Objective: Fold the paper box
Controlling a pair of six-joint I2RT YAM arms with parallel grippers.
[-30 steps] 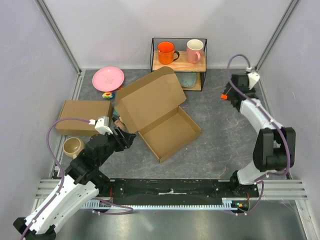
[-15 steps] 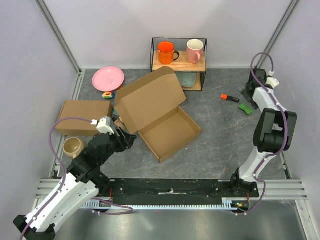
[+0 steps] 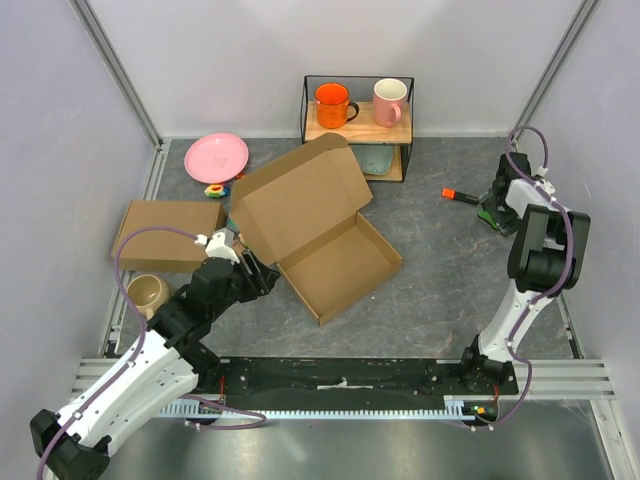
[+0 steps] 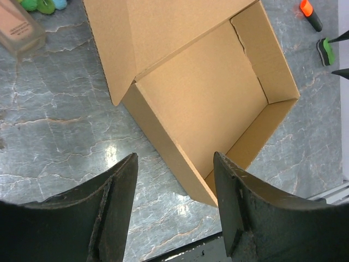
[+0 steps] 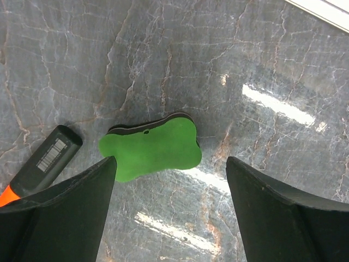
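Lying mid-table, box: shallow tray flat, skewed; hinged lid open, leaning far-left. Second brown box closed, at left edge. Wire rack at far wall, orange and pink mugs on top shelf. Pink plate far left. Left gripper just near-left of tray wall, fingers spread; contact unclear. Right gripper far right, fingers spread, above green bone-shaped pad. Bowl near left. Orange marker just left of pad.
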